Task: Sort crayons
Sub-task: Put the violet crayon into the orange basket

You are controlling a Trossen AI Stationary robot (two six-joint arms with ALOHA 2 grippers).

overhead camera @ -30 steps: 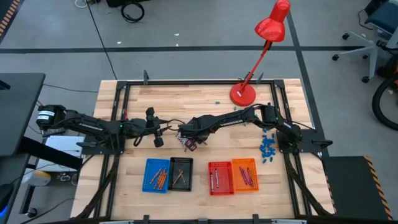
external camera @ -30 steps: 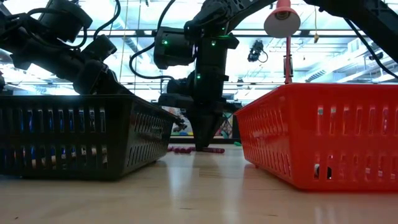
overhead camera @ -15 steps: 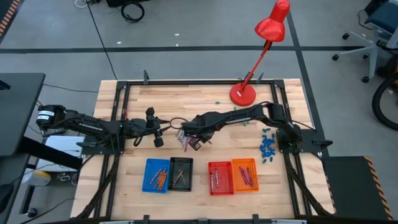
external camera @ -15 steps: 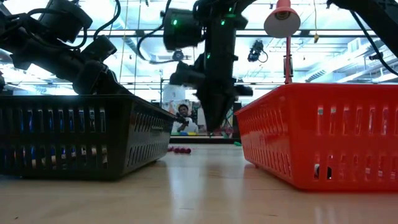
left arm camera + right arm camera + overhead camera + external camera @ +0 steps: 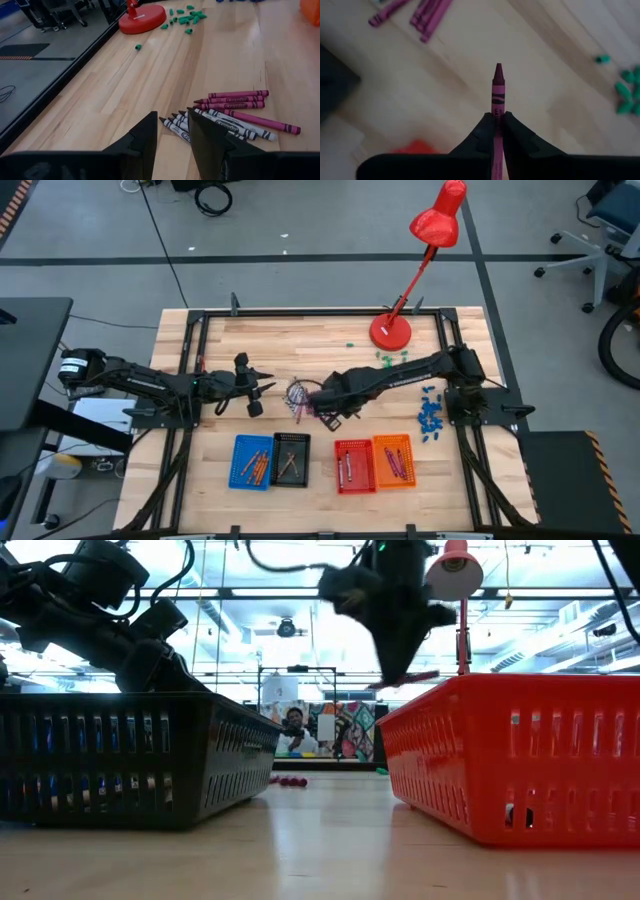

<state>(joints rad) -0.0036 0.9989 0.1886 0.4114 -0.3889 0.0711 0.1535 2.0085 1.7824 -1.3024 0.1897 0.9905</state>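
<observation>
The left gripper [image 5: 262, 390] rests low over the left-centre of the table [image 5: 300, 335], its two dark fingers [image 5: 145, 142] standing a little apart with nothing between them. Just ahead of it lies the loose pile of crayons [image 5: 227, 112]: thin paper-wrapped sticks with pointed tips, several grey-white ones fanned side by side and touching, and magenta ones stacked parallel beside them, one longer magenta stick lying at a slant across the edge of the group. In the high view the same pile [image 5: 298, 396] sits between the two grippers.

The right gripper [image 5: 327, 408] hangs above the table just right of the pile, nearer the front baskets, clamped on a single magenta crayon [image 5: 497, 97], which sticks out straight beyond the fingertips, its point forward. In the low view that crayon [image 5: 405, 679] shows tilted, lifted above the rim of the red basket [image 5: 520, 755].

Along the front edge stand four baskets in a row: a blue basket [image 5: 252, 461] and a black basket [image 5: 291, 458] touching, then the red one and an orange basket [image 5: 393, 460] touching, each holding crayons. Behind, a red desk lamp [image 5: 420, 265] stands on the far side, small green bits [image 5: 182, 15] scattered by its base, and small blue chunks [image 5: 431, 414] lie by the right edge.
</observation>
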